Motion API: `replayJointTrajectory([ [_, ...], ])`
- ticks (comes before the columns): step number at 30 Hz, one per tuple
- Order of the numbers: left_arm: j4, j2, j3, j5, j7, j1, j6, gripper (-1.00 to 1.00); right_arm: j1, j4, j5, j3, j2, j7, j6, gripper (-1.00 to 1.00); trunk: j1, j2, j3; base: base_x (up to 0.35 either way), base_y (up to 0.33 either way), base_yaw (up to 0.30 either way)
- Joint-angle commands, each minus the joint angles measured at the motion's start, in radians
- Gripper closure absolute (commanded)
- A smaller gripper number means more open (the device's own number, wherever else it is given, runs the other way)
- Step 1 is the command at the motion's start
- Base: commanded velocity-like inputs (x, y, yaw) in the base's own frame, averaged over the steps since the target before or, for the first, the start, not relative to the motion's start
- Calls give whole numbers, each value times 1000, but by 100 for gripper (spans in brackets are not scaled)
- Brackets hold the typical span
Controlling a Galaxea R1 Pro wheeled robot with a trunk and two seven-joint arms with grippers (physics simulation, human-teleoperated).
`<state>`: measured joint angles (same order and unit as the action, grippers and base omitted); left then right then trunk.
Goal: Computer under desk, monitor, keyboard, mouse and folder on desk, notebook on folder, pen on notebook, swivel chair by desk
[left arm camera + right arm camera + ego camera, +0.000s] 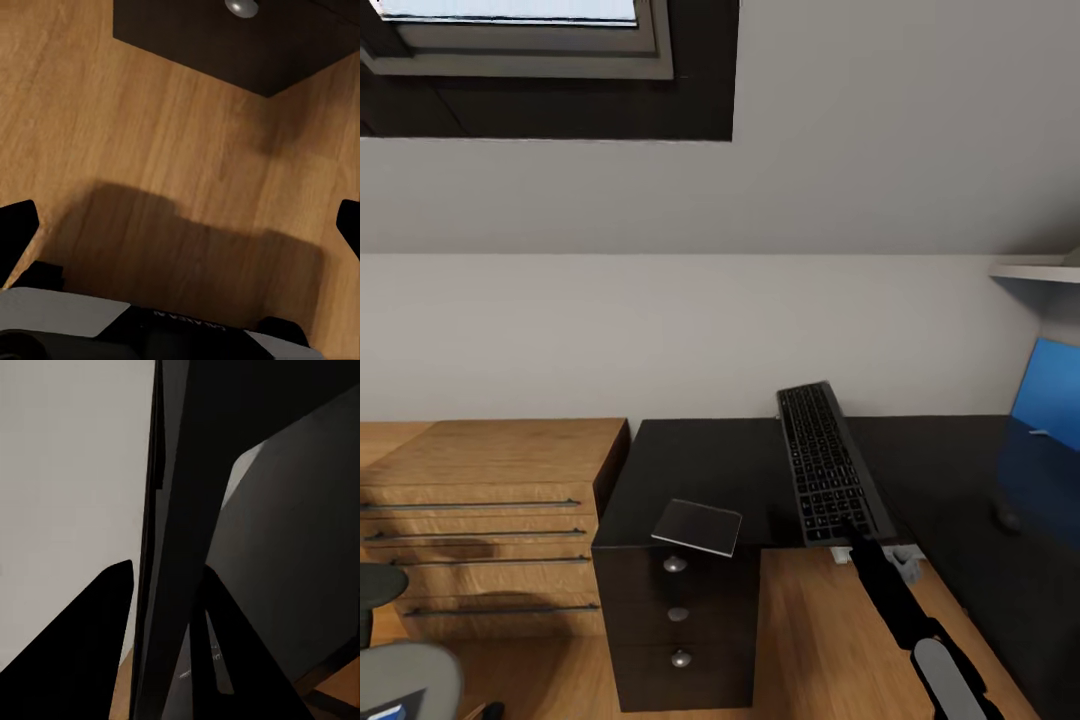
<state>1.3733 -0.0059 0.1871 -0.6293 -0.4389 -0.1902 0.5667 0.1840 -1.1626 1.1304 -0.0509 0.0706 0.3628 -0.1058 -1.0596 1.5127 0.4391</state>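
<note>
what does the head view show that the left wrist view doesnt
Head view alone: the keyboard held over the desk by the right pincer, the notebook at the desk's edge, the mouse, a wooden cabinet, the skylight. Left wrist view alone: the open left pincer over its own shadow. Both: the wood floor and the drawer unit with a round knob.

A low light-wood cabinet (490,520) with long dark bar handles is seen against the pale wall, just beside the dark drawer unit. A white shelf (1035,270) is mounted high at the right edge of the head view. Light wood floor (150,165) is shown in the left wrist view, crossed by a broad shadow.
</note>
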Motion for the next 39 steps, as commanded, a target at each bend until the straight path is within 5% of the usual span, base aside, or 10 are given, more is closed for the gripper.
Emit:
replayJointTrajectory([
  [1, -5, 1, 1, -4, -9, 0, -8, -100, -7, -10, 8, -1, 5, 3, -10, 100, 4, -7, -2, 0, 0, 0],
  [17, -98, 2, 2, 58, -8, 0, -57, -100, -52, -75, 12, 3, 23, 7, -11, 100, 65, -119, -52, -248, 0, 0],
  [39, -102, 2, 1, 61, -8, 0, -57, -100, -54, -68, 11, 3, 21, 10, -12, 100, 150, -273, -121, -334, 0, 0],
])
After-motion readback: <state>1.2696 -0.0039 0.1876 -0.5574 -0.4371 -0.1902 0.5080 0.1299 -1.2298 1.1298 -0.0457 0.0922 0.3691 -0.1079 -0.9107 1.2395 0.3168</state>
